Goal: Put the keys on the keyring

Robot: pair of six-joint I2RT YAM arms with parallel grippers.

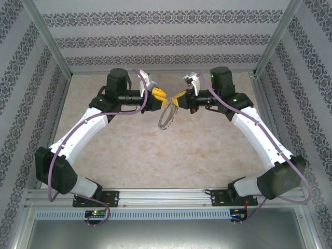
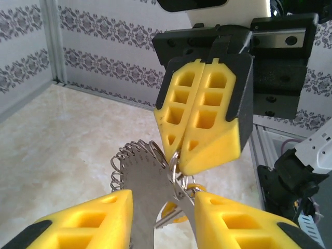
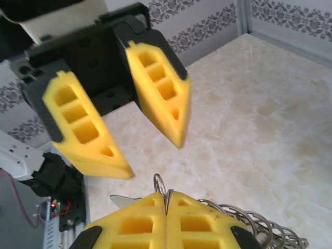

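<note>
right gripper (image 1: 179,97): its yellow fingers are being pressed flat together, clamped on the thin wire of the keyring (image 1: 167,116). A loop of that wire is being pinched right at the tips in the right wrist view (image 3: 166,196).
left gripper (image 1: 158,96): its fingers are partly apart and being opened, with nothing being gripped. It is being pointed tip to tip at the right gripper, just beside it (image 3: 154,158).
keyring: it is being dangled from the right gripper's tips (image 2: 179,161), well above the counter (image 1: 145,155). Its silver pieces (image 2: 137,166) are being fanned out below and to one side (image 3: 249,222).
between the left fingers (image 2: 88,220): flat metal pieces of the keyring are being hung in the gap. Contact with either finger cannot be told.
keys (image 2: 195,185): a yellow-orange sliver is being glimpsed just under the right gripper's tips, behind the silver pieces. It is too hidden for more to be told.
</note>
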